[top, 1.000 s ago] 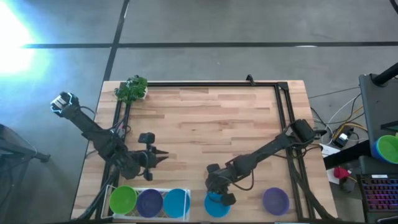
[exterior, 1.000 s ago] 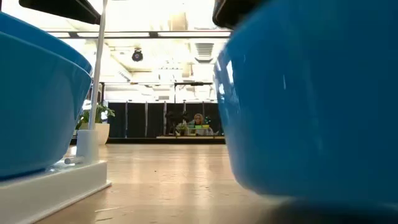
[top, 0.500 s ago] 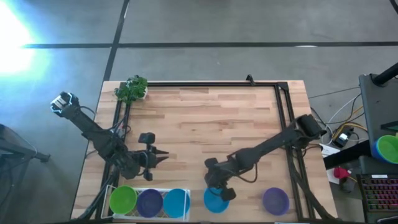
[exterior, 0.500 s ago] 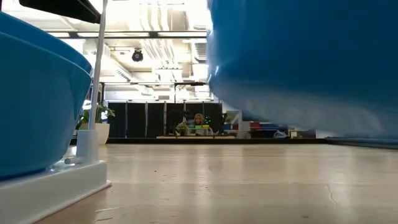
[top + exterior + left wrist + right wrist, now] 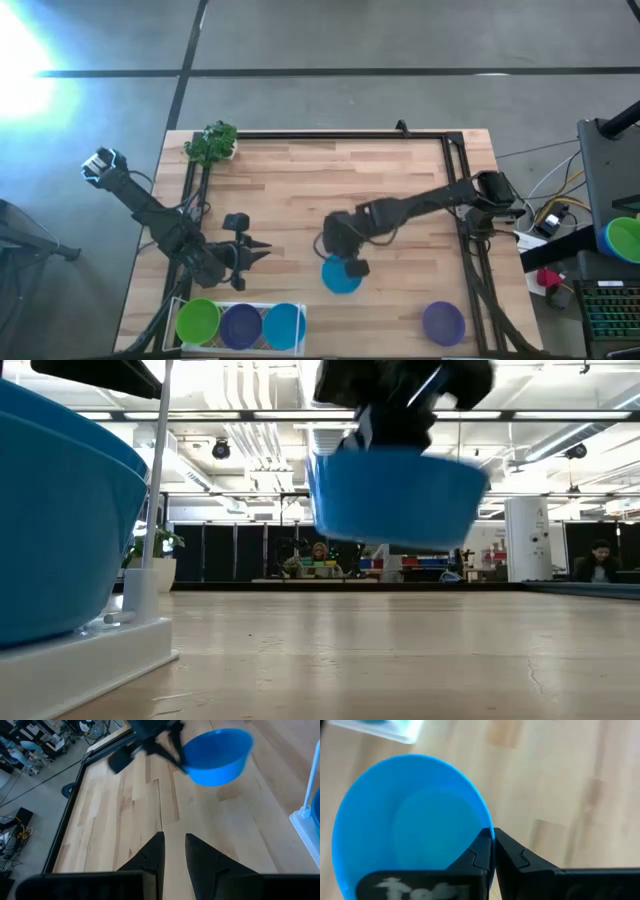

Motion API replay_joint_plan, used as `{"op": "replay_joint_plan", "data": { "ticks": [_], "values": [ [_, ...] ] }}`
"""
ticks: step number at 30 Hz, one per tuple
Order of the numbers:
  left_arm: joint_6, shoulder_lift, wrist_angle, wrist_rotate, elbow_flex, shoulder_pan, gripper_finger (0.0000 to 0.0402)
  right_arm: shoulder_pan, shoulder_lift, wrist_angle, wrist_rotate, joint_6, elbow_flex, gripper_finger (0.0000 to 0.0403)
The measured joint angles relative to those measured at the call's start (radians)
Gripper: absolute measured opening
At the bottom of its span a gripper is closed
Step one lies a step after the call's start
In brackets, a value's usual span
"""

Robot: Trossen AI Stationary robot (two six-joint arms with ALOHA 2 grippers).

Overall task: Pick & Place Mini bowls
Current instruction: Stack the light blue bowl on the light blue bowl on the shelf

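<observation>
- The step in hand looks like the carrying: the right pincer (image 5: 347,262) holds a blue mini bowl (image 5: 342,275) in the air above the tabletop (image 5: 330,190), to the right of the white tray (image 5: 172,318) and a little farther from the front edge than the tray is.
- In the low view the blue mini bowl hangs clear of the wood, with open space under it, so it is lifted and not resting.
- The right pincer is closed narrow on the rim of this bowl; in the right wrist view one finger is inside the wall and one outside, almost touching each other.
- The white tray already contains three bowls in one row: a green bowl (image 5: 198,322), a purple bowl (image 5: 241,325) and another blue bowl (image 5: 284,325).
- I judge that the next move is to bring the held bowl farther back, toward the middle of the table, and lower it there onto the bare tabletop.
- One more purple mini bowl (image 5: 443,322) stands on the tabletop, well to the right of the tray, not yet picked.
- The left pincer (image 5: 262,252) waits just behind the tray, its fingers close together with a small gap, holding nothing.
</observation>
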Motion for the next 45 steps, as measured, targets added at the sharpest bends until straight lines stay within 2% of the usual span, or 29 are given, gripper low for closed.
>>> {"op": "replay_joint_plan", "data": {
  "ticks": [5, 13, 29, 40, 45],
  "values": [
    [0.0, 0.0, -0.004, 0.0, -0.002, 0.0, 0.0071, -0.096, 0.0, 0.005, -0.001, -0.022, -0.001, 0.0008],
    [0.0, 0.0, -0.004, 0.0, -0.002, 0.0, 0.0071, -0.191, 0.03, 0.088, 0.001, 0.137, -0.001, 0.0008],
    [0.0, 0.0, -0.011, 0.0, -0.005, 0.0, 0.0071, -0.209, 0.104, 0.124, 0.0, 0.123, 0.002, 0.0008],
    [0.0, 0.0, -0.01, 0.0, -0.005, 0.0, 0.0071, -0.208, 0.107, 0.126, 0.0, 0.074, 0.001, 0.0009],
    [0.0, 0.0, -0.009, 0.0, -0.005, 0.0, 0.0071, -0.208, 0.107, 0.127, 0.001, 0.074, 0.001, 0.0026]
  ]
}}
